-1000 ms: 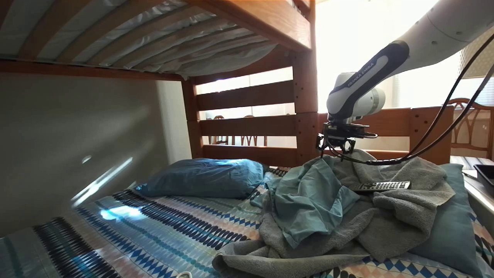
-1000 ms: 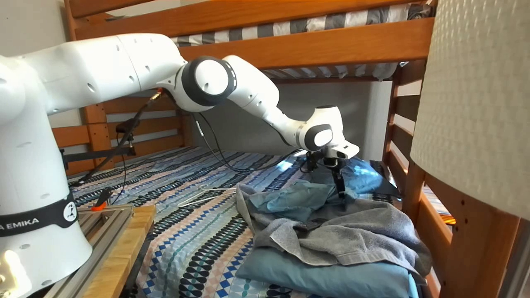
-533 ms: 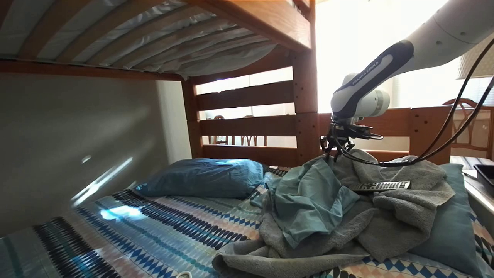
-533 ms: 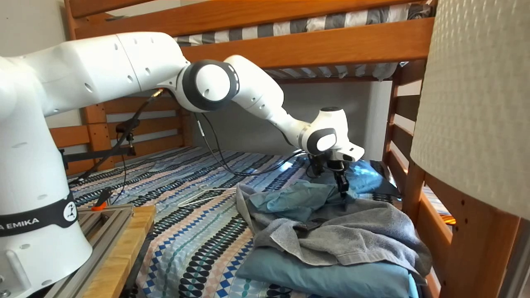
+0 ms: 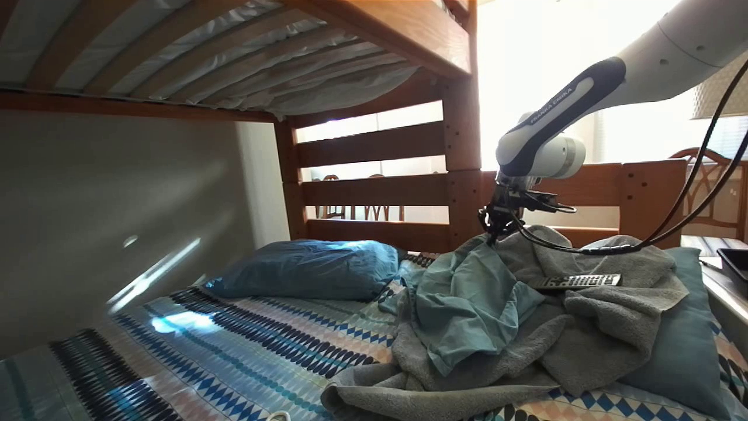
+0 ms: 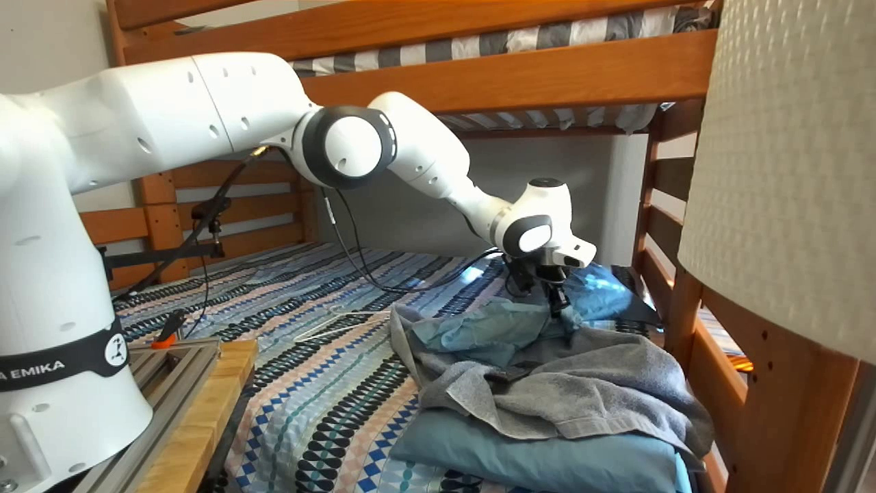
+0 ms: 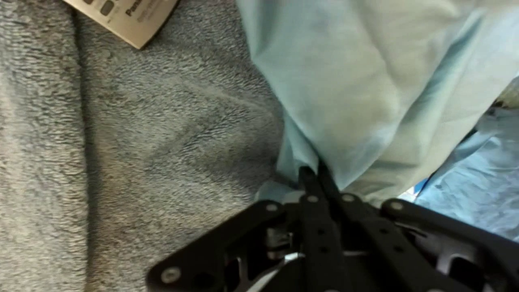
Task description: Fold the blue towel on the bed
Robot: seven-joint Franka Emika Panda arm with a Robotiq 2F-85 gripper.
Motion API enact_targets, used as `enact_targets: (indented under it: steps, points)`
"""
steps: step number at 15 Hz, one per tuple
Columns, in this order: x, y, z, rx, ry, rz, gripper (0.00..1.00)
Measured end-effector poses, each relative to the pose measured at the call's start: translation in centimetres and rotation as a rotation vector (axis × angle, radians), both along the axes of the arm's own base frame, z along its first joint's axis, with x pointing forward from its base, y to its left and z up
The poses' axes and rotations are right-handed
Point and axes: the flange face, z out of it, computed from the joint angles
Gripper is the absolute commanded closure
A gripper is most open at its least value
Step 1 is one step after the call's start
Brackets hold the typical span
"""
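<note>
The blue towel is a thin light blue cloth, crumpled on top of a fuzzy grey cloth on the bed. Both cloths lie in loose folds. At the upper end of the blue towel, my gripper points down with its fingers together. The wrist view shows a fold of the blue towel pinched at the tips of the gripper, with the grey cloth below to the left. In an exterior view the gripper stands over the towel's far edge.
A remote control rests on the grey cloth. One blue pillow lies towards the wall, another under the grey cloth. A white hanger lies on the bedcover. Bunk beams overhang, and a lampshade stands close by.
The fingers, spread a second ago, have come together on the blue towel's upper end. The arm shifted slightly one way, then partly back. The cloths have hardly moved.
</note>
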Motion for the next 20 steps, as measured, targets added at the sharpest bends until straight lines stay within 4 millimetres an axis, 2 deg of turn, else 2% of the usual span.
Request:
enact_targets:
  steps: [7,12,13,14,17,20]
  points:
    - [-4.1,12.1,3.0,0.030,-0.068,0.394,1.00]
    - [-6.3,16.9,4.9,0.085,-0.115,0.667,1.00]
    - [-6.8,17.6,4.9,0.097,-0.108,0.720,0.73]
    - [-7.5,18.3,4.8,0.109,-0.093,0.773,0.72]
    - [-9.2,19.5,4.0,0.131,-0.013,0.909,0.52]
    - [-9.9,19.4,3.4,0.132,0.038,0.969,0.31]
